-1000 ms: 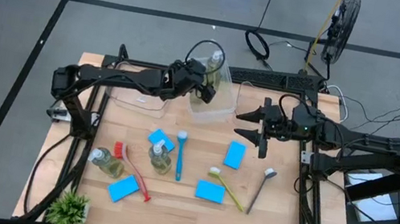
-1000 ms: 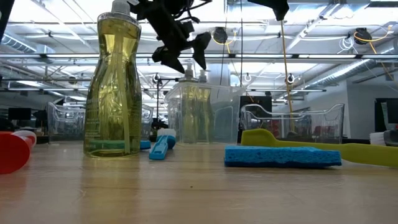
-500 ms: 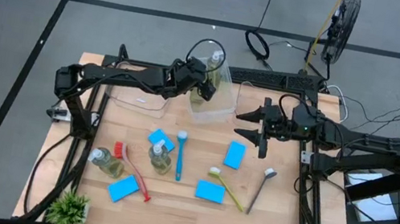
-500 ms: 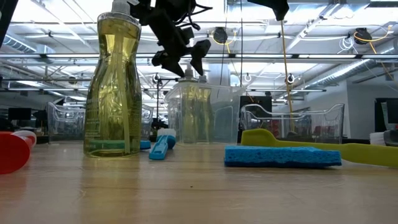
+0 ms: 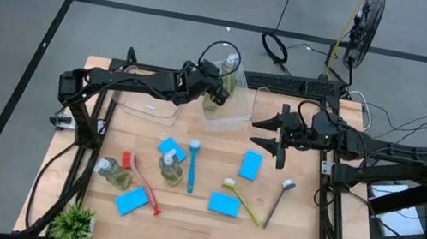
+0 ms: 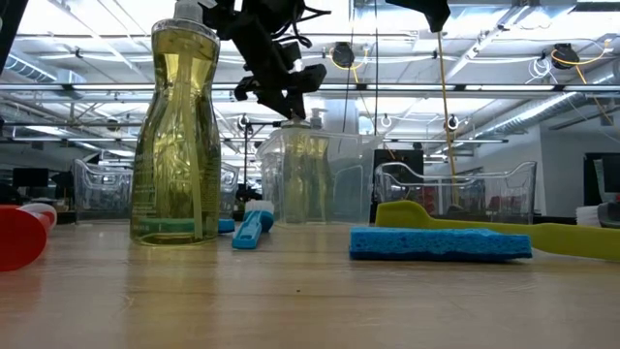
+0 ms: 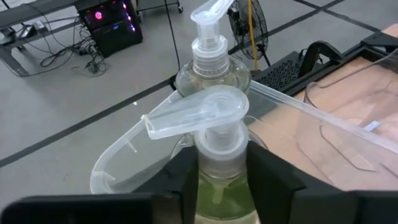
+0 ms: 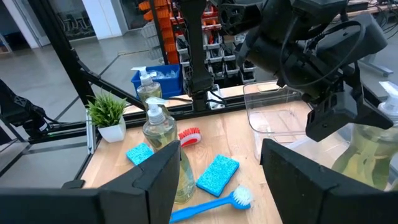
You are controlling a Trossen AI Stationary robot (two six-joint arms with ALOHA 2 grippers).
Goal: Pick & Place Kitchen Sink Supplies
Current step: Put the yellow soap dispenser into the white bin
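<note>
A potted plant (image 5: 74, 222) is seen at the near left corner of the desk (image 5: 177, 235). Just beyond it, in the near-mid zone, most supplies are laid out: from left, a soap bottle standing up (image 5: 112, 172), a red brush (image 5: 140, 181), a blue sponge (image 5: 131, 201), an upright soap bottle (image 5: 170, 168) w/ a 2nd sponge (image 5: 169, 148) just beside it, and a blue brush (image 5: 192, 165). To the right, a 3rd sponge (image 5: 224, 205) is touched by the yellow-green brush (image 5: 242, 200); a 4th sponge (image 5: 251, 165) is placed a bit farther back, and a brown brush (image 5: 277, 202) is at the right end.

At the far side, three clear bins are set in a row: left bin (image 5: 146, 106), mid bin (image 5: 228, 96), right bin (image 5: 273, 103). The left pincer (image 5: 216, 92) is held over the mid bin and is clamped on the neck of a held soap bottle (image 7: 217, 146), fingers (image 7: 186, 177) pressed to each side just under the pump. That bottle is in the mid bin's opening; another bottle (image 7: 211, 59) is already stood inside it, just behind.

The right pincer (image 5: 282, 137) is hovered above the desk by the right bin, half open, nothing in it.
</note>
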